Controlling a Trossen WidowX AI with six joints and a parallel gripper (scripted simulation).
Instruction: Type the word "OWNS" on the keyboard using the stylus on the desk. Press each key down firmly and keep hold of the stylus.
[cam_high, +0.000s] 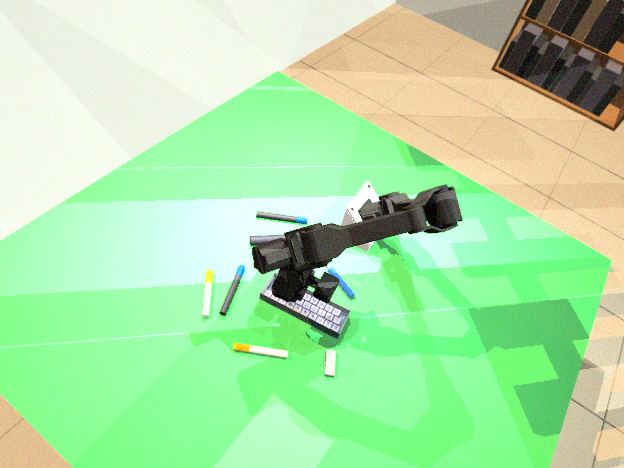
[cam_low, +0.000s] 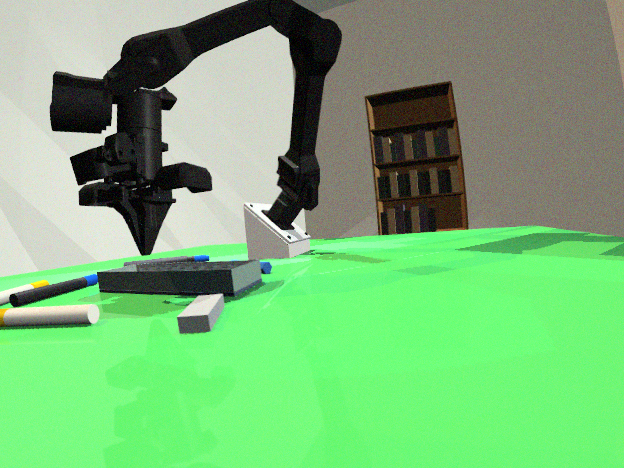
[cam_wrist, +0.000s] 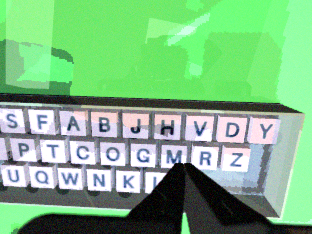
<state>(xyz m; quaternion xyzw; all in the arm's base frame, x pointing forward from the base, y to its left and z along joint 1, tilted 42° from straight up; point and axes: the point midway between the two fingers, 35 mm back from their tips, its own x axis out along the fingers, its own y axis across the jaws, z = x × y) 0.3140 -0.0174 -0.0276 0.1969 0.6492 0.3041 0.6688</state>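
The keyboard (cam_high: 322, 313) (cam_low: 166, 280) (cam_wrist: 284, 165) lies on the desk, a dark tray with pale letter keys. The wrist view shows O, W, N and S left of the fingertips. My gripper (cam_low: 146, 252) (cam_wrist: 182, 171) is shut and empty, pointing down above the keyboard. In the wrist view its tips overlap the lower edge of the M key. The arm hides the tips in the top view. The blue stylus (cam_high: 342, 284) (cam_low: 266, 267) lies on the desk beside the keyboard, on the arm base's side, with its upper end close to the gripper body in the top view.
Two white markers with yellow caps (cam_high: 207, 298) (cam_high: 267, 351) and two dark markers with blue ends (cam_high: 231, 292) (cam_high: 279, 217) lie around the keyboard. A thick dark cylinder (cam_high: 265, 240) is partly behind the arm. A pale block (cam_high: 330, 363) (cam_low: 201, 313) lies near the keyboard.
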